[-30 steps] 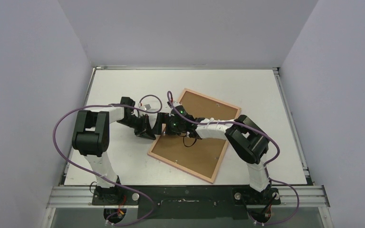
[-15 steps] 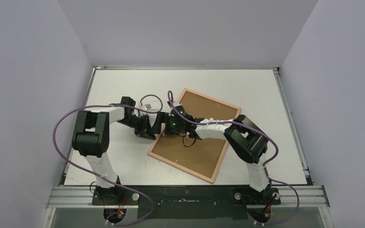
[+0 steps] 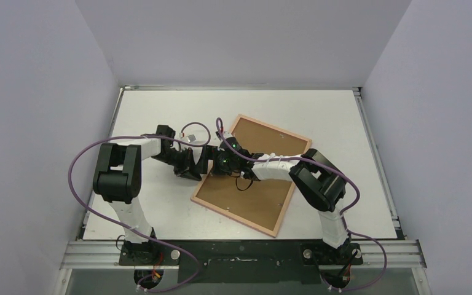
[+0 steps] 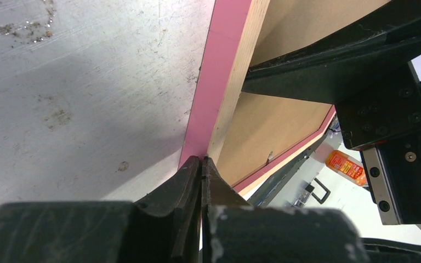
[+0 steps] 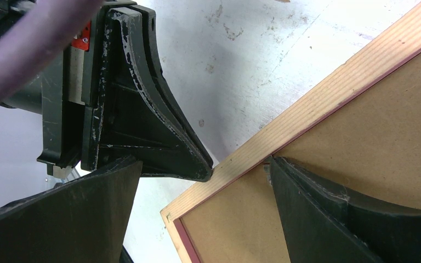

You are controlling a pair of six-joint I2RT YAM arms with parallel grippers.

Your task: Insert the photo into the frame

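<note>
The pink frame (image 3: 233,216) lies back side up on the table, with a brown backing board (image 3: 252,190) in it. The photo is hidden. My left gripper (image 3: 203,161) is shut, and its tips (image 4: 202,160) touch the frame's left outer edge (image 4: 214,82). My right gripper (image 3: 219,165) is open and straddles the same rail (image 5: 318,101) near a corner. One of its fingers (image 5: 307,203) rests on the backing board (image 5: 230,219) just inside the rail. The other finger (image 5: 87,213) is outside the frame, beside the left gripper's finger (image 5: 142,126).
The white table (image 3: 160,110) has raised rails along its left, far and right edges. The two arms meet at the frame's left side, with purple cables looping above them. Grey walls enclose the table.
The right arm's elbow has shifted slightly. Both grippers stay at the frame's left edge, and the frame has not moved.
</note>
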